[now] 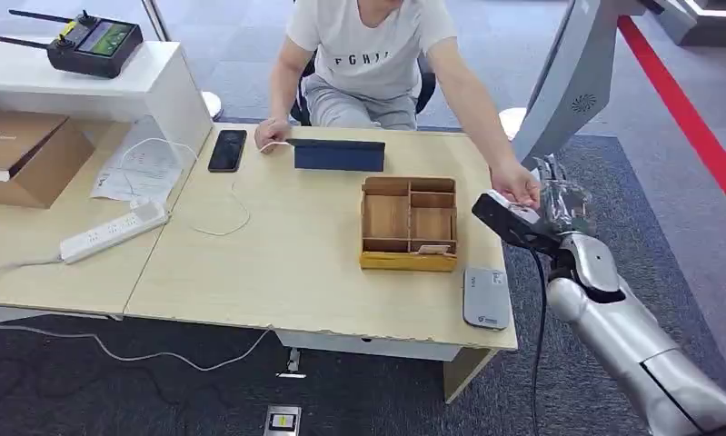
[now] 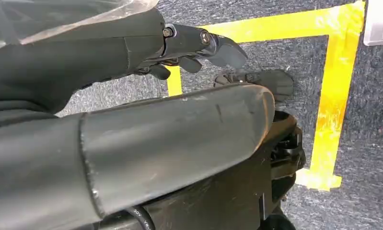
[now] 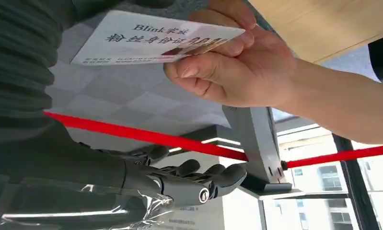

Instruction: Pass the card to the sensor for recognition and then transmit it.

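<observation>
The head view looks down on a light wooden table (image 1: pixel 277 263) with a seated person (image 1: pixel 368 45) at its 12 o'clock edge. The robot's right hand (image 1: pixel 559 204) is raised off the table's 3 o'clock edge, wrapped in clear film, beside the person's hand (image 1: pixel 515 184), which reaches out to it. In the right wrist view the person's hand (image 3: pixel 232 67) pinches a white printed card (image 3: pixel 151 38) between thumb and fingers, while the right hand's dark fingers (image 3: pixel 199 177) lie loosely curled and apart, well clear of the card and gripping nothing. The card thus sits in the person's hold, just beside the right hand and off the tabletop. A grey sensor pad (image 1: pixel 486 297) lies flat near the table's 4 o'clock corner, close to a wooden compartment tray (image 1: pixel 409 224) at centre-right. A dark blue flat case (image 1: pixel 338 154) lies toward 12 o'clock, with a black phone (image 1: pixel 227 150) at its 9 o'clock side and a white cable (image 1: pixel 223 218) trailing from it. A white power strip (image 1: pixel 114 232) rests at the 9 o'clock side. The left wrist view shows the left hand (image 2: pixel 199 45) hanging above dark carpet marked with yellow tape (image 2: pixel 330 96); its fingers are extended open with nothing between them.
</observation>
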`<state>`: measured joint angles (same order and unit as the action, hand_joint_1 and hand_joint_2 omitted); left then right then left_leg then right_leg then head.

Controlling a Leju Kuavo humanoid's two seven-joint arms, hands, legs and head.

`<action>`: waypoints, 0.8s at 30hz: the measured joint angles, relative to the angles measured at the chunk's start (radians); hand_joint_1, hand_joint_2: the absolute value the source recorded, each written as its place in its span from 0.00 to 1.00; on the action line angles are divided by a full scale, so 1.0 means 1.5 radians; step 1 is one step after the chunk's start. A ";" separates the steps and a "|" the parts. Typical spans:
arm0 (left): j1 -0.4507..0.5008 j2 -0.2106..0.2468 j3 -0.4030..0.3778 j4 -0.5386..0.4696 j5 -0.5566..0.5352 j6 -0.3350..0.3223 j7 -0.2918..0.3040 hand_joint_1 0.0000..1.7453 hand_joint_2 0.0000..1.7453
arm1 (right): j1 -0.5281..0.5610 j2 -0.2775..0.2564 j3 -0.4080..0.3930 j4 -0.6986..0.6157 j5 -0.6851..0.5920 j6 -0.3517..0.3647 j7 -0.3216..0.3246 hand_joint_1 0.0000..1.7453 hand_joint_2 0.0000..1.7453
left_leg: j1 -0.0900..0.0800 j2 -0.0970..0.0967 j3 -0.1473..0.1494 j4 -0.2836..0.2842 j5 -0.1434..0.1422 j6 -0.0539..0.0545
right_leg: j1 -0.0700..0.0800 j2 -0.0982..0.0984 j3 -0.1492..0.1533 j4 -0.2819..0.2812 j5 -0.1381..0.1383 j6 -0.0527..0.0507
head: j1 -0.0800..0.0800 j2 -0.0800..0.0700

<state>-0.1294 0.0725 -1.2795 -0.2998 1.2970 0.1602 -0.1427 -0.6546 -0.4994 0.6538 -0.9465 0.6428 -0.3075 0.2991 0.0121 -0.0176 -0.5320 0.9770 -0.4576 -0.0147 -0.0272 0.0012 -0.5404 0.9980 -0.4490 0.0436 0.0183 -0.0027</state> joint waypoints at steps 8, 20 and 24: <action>0.000 0.000 0.000 0.000 -0.003 0.001 0.000 0.00 0.00 | -0.003 0.000 -0.001 0.006 0.016 0.000 -0.002 1.00 1.00 | 0.000 0.000 0.000 0.000 0.000 0.000 | 0.000 0.000 0.000 0.000 0.000 0.000 | 0.000 0.000; 0.001 -0.001 0.000 0.000 0.004 0.010 0.000 0.00 0.00 | -0.014 0.001 -0.001 0.020 0.020 0.006 -0.014 1.00 1.00 | 0.000 0.000 0.000 0.000 0.000 0.000 | 0.000 0.000 0.000 0.000 0.000 0.000 | 0.000 0.000; 0.001 -0.002 0.000 0.000 0.004 0.013 0.003 0.00 0.00 | -0.014 0.003 -0.001 0.024 0.022 0.005 -0.018 1.00 1.00 | 0.000 0.000 0.000 0.000 0.000 0.000 | 0.000 0.000 0.000 0.000 0.000 0.000 | 0.000 0.000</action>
<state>-0.1280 0.0698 -1.2795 -0.2995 1.3035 0.1797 -0.1385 -0.6752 -0.4948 0.6523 -0.9102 0.6756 -0.3006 0.2716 0.0121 -0.0176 -0.5319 0.9770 -0.4575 -0.0147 -0.0272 0.0012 -0.5403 0.9980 -0.4489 0.0436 0.0187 -0.0027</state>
